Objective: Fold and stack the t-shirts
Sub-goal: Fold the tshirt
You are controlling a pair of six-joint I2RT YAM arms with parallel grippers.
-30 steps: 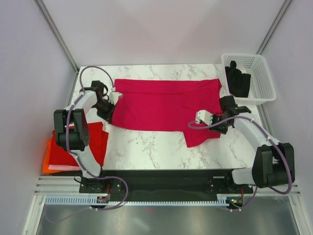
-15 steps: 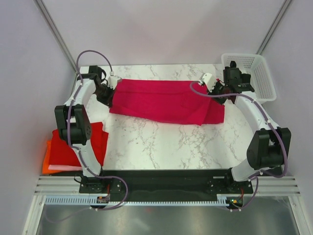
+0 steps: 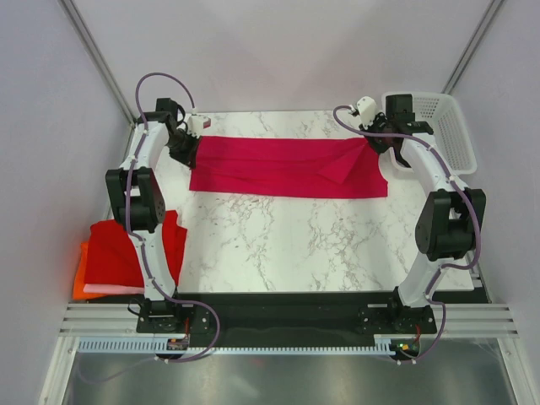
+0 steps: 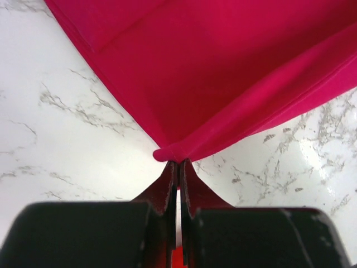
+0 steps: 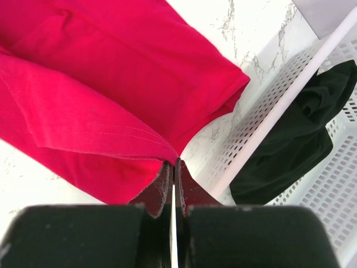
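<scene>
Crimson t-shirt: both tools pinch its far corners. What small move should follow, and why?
Probably open both tools and release: the crimson t-shirt already lies doubled in a long band, with the left tool and right tool shut on its corners.

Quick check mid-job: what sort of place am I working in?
Probably a lab test cell: marble-pattern tabletop walled by plain white panels, robot arms bolted to a metal rail, a white lattice basket beside the crimson t-shirt.

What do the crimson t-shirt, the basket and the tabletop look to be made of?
Crimson t-shirt: soft matte knit cloth, likely cotton; it creases and shows a stitched hem. Basket: white moulded plastic, with a perforated lattice wall. Tabletop: glossy white marble-look surface with grey veins; stone or laminate, cannot tell.
</scene>
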